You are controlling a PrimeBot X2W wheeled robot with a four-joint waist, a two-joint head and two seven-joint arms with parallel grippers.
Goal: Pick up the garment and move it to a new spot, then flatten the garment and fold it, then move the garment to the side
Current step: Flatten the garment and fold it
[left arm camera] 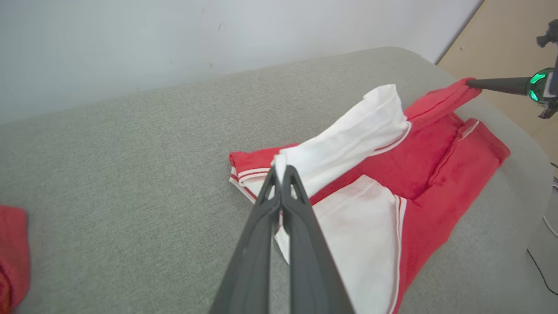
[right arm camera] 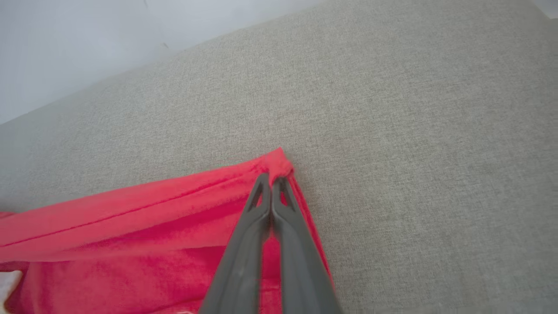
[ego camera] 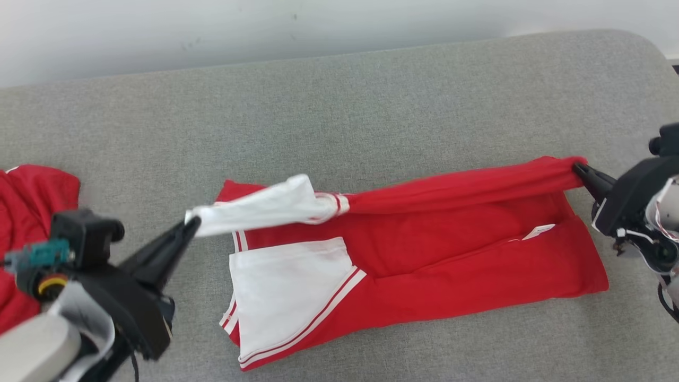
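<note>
A red and white garment [ego camera: 451, 254] lies on the grey cushioned surface [ego camera: 339, 106], its far edge lifted and stretched into a taut band. My left gripper [ego camera: 192, 225] is shut on the white sleeve end [left arm camera: 348, 135] at the band's left, seen up close as the left gripper [left arm camera: 279, 172]. My right gripper [ego camera: 578, 171] is shut on the red corner [right arm camera: 279, 163] at the band's right; in the right wrist view the right gripper [right arm camera: 271, 181] pinches that corner. The right gripper's fingertips [left arm camera: 473, 83] also show in the left wrist view.
Another red cloth [ego camera: 29, 212] lies at the surface's left edge, beside my left arm, and shows as a red cloth [left arm camera: 13, 253] in the left wrist view. A pale wall [ego camera: 265, 26] runs behind the surface. Bare grey fabric stretches behind and in front of the garment.
</note>
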